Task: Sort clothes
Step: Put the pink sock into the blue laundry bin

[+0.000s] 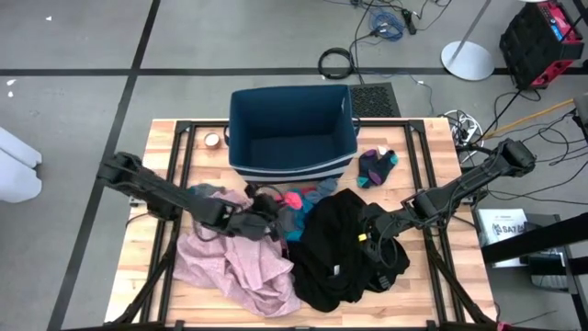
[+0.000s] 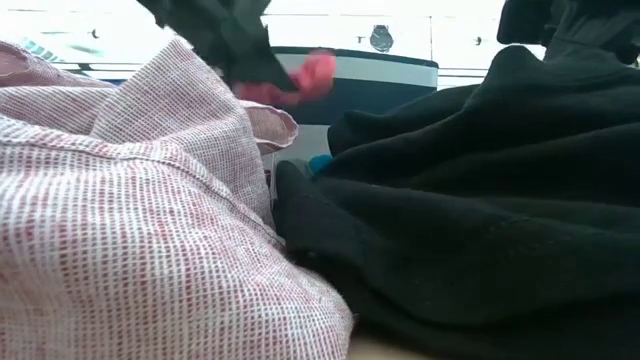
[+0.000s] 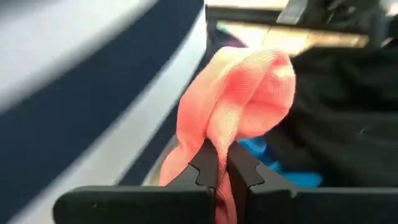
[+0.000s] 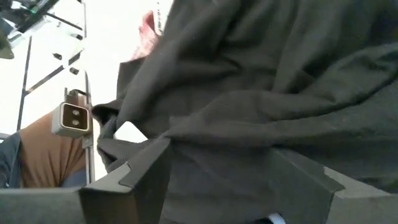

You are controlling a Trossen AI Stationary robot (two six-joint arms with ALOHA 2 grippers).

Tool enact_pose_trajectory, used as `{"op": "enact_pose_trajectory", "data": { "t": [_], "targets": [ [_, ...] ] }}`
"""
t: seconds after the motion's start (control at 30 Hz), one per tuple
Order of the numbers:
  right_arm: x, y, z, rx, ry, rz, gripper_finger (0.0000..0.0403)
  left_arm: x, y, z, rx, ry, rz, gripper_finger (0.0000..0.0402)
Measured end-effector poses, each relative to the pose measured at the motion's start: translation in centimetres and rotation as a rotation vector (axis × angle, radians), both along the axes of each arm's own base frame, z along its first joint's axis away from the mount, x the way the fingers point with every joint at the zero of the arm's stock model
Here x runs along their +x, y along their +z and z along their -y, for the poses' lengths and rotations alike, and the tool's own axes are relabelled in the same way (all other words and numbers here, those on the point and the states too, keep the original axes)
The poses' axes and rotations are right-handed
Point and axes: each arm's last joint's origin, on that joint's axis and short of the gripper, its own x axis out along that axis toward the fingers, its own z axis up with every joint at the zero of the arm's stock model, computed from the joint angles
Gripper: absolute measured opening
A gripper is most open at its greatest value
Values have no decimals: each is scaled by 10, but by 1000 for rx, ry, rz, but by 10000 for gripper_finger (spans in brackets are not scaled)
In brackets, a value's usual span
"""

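A: Left gripper (image 3: 216, 163)?
B: Clamped on a pink cloth (image 3: 239, 93) — mid-table, just in front of the bin (image 1: 292, 138).
A: Right gripper (image 4: 217, 168)?
B: Fingers apart — against the black garment (image 1: 344, 248), near the table's middle.

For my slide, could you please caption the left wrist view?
Left hand shut on a coral-pink cloth beside the dark blue bin.
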Motion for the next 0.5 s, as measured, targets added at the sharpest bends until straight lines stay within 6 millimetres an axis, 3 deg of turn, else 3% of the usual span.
{"op": "enact_pose_trajectory", "data": {
  "t": [0.13,0.33,0.5],
  "targets": [
    [7,9,-3,-10,54,128,238,-9,21,4,20,-79,49,9],
    [22,41,-8,-205,133,549,238,-3,41,17,-24,-385,185,13],
    [29,55,-5,-345,46,719,238,3,47,18,-24,-387,283,16]
  ]
}}
